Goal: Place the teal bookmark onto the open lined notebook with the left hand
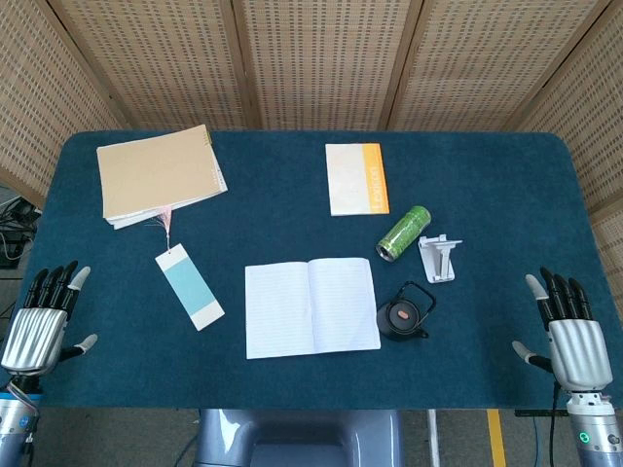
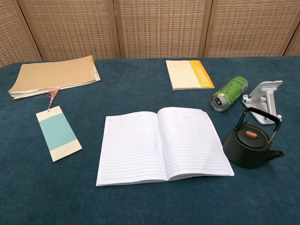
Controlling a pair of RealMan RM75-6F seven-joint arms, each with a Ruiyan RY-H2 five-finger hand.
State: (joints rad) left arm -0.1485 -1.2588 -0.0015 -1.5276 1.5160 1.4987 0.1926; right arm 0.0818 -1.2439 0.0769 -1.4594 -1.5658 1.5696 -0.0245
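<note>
The teal bookmark point(image 1: 190, 288) point(image 2: 58, 133), white-edged with a pink tassel at its far end, lies flat on the blue table left of the open lined notebook point(image 1: 311, 305) point(image 2: 161, 144). The notebook lies open at the table's front middle, with nothing on its pages. My left hand point(image 1: 43, 321) hovers at the front left edge, fingers apart, empty, well left of the bookmark. My right hand point(image 1: 568, 329) hovers at the front right edge, fingers apart, empty. Neither hand shows in the chest view.
A black teapot point(image 1: 403, 313) point(image 2: 251, 146) stands just right of the notebook. Behind it lie a green can point(image 1: 404, 233) point(image 2: 228, 93) on its side and a white phone stand point(image 1: 440, 258) point(image 2: 263, 100). A tan notebook stack point(image 1: 160, 174) point(image 2: 54, 76) sits far left, an orange-edged booklet point(image 1: 356, 178) point(image 2: 189, 74) far middle.
</note>
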